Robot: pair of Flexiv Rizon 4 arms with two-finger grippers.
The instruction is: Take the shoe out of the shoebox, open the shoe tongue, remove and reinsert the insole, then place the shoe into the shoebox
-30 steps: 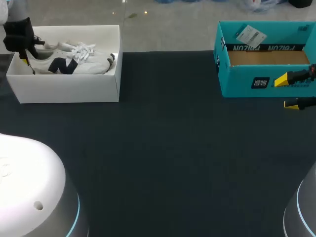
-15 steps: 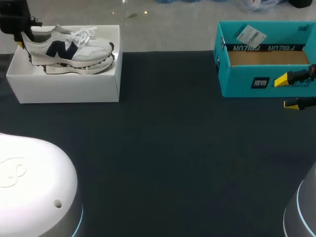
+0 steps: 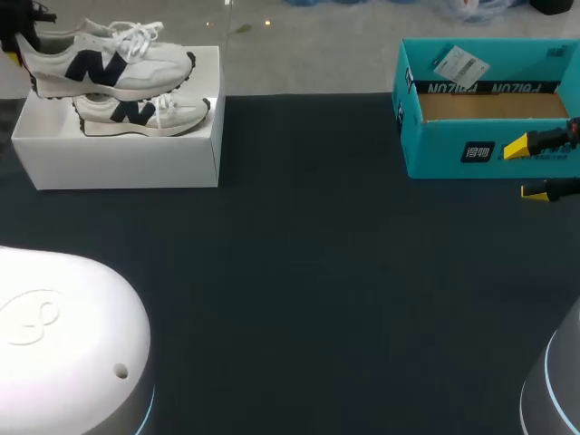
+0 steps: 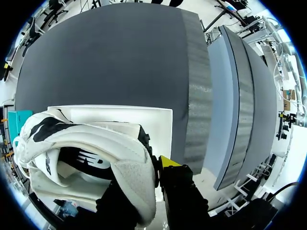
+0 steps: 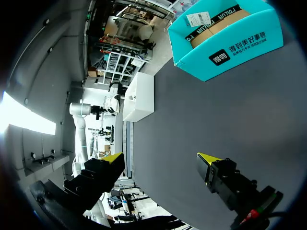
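Left hand [image 3: 18, 41] is pinching the heel of the shoe [image 3: 104, 59]. In the left wrist view the heel fabric sits squeezed between the fingers, with one yellow fingertip [image 4: 168, 161] showing against it. The shoe hangs in the air over the far-left part of the white shoebox [image 3: 118, 163], sole down, roughly level, toe toward the desk's middle. A second shoe [image 3: 140, 111] lies inside the shoebox underneath, toe the same way. The shoebox sits at the far left corner of the dark desk [image 3: 317, 272]. Right hand [image 3: 530, 169] is spread wide, gripping nothing, at the right edge just in front of the open teal box [image 3: 453, 149], which stands at the far right corner.
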